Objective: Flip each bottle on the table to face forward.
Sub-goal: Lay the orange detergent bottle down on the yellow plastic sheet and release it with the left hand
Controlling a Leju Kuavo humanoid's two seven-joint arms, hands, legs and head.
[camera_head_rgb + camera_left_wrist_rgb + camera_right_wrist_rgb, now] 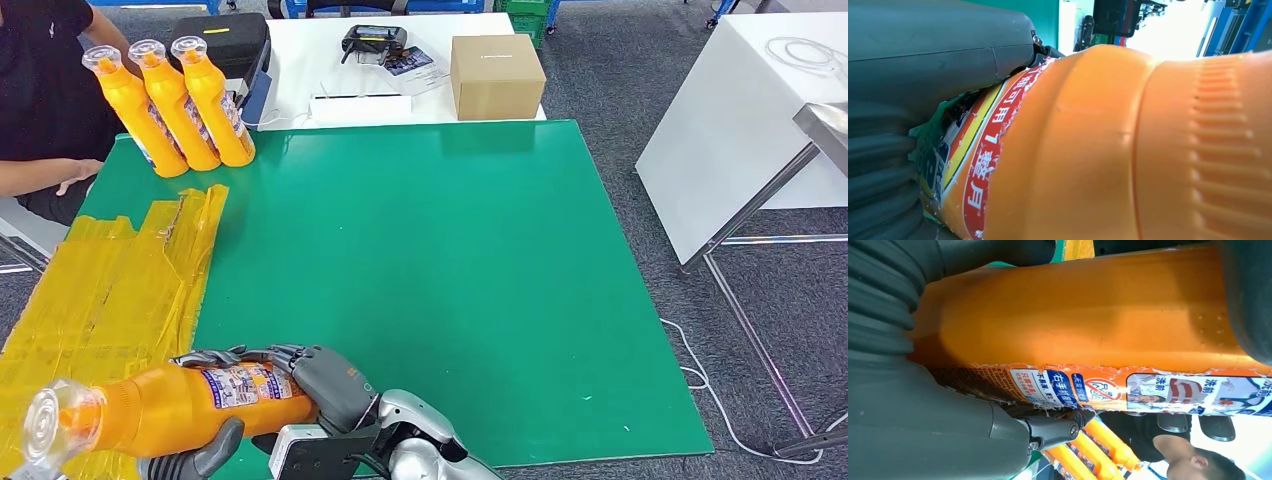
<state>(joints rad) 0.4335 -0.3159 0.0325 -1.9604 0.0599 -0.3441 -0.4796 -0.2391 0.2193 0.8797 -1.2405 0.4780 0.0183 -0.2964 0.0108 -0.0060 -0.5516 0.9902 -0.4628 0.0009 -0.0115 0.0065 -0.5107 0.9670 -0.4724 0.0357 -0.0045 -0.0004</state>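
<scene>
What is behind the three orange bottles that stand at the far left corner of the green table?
Behind the three orange bottles there is a black case on a white table. The bottles cover the case's lower left part, so what lies there cannot be seen.

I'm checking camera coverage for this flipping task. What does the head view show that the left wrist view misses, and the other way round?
Head view alone: the three standing bottles at the far left of the green table, the yellow sheet, a cardboard box, a seated person, and the held bottle's clear cap. Left wrist view alone: the held bottle's ribbed side and torn red label edge, close up. Both: the held bottle lying sideways in the left hand.
</scene>
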